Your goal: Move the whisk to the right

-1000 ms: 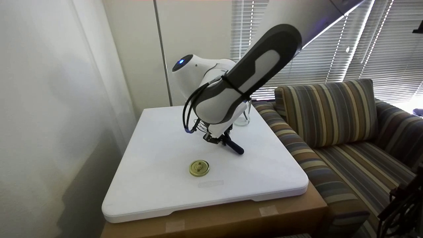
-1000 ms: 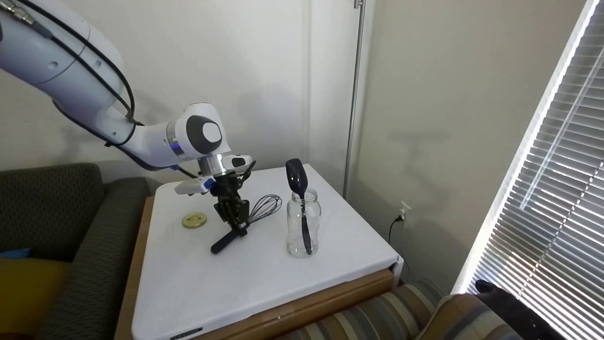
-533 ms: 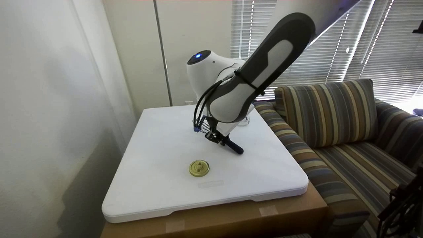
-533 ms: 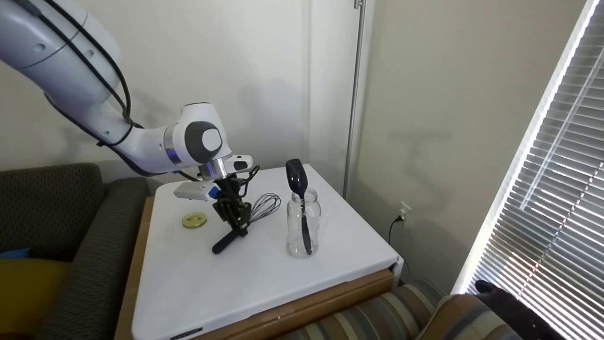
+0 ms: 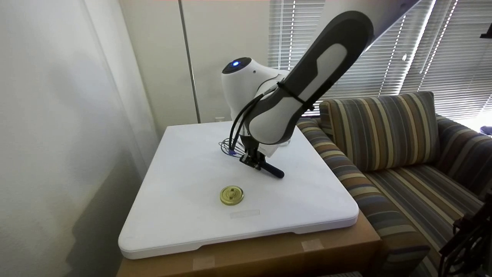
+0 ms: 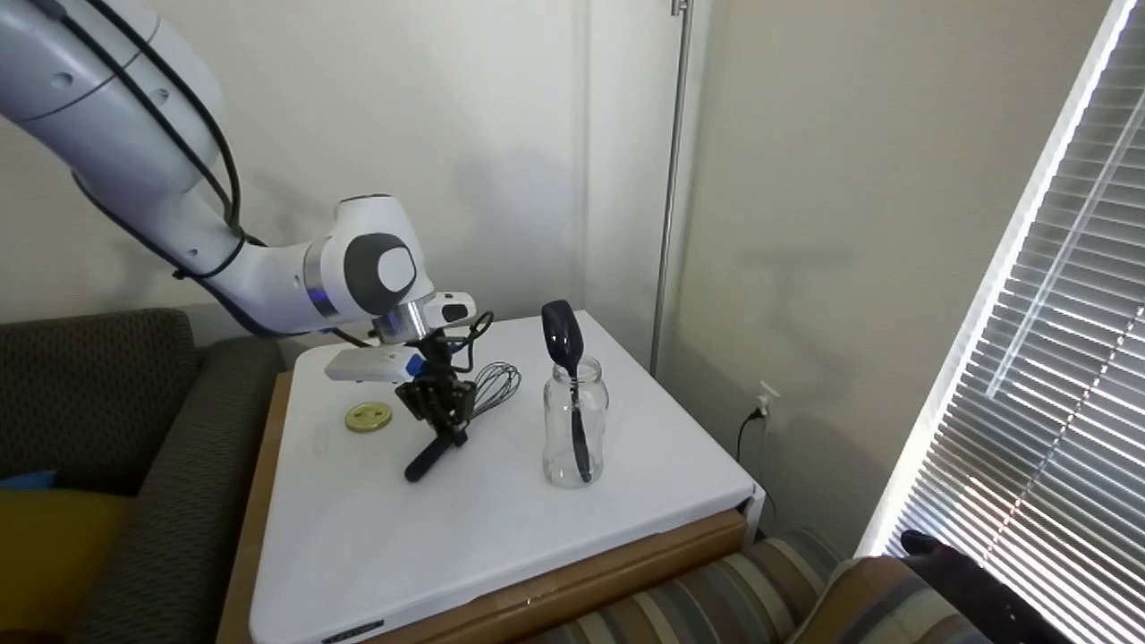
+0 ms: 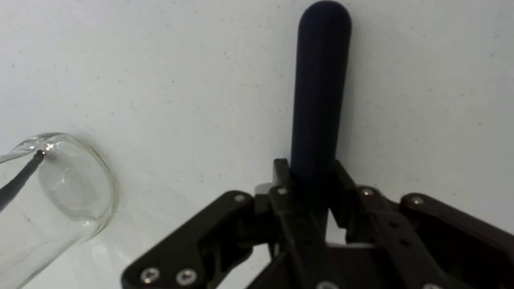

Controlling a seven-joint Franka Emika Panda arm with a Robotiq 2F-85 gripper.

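Fingers (image 7: 282,173) are pressed to both sides of the black handle (image 7: 321,80), close to its wire end; whisk (image 6: 431,457) taken as gripped, at the middle of the bench (image 5: 180,215). Whether any lift has been given is not made out. Over the last second, in an exterior view, the wire balloon (image 6: 495,389) has been swung slightly left and far, and the handle nudged a touch right at its end. In an exterior view the arm (image 5: 271,121) has been carried rightward, further than the whisk. Judged: whisk is being turned with the grip rather than carried, and the move to the right is hardly begun. Unmoved: gold lid (image 5: 231,195), on the near side of the whisk in an exterior view; glass jar (image 6: 557,429) with black spoon (image 6: 562,333), right of the whisk in an exterior view. If that right is meant, the jar could be knocked by the balloon; a near-side path would be called for.
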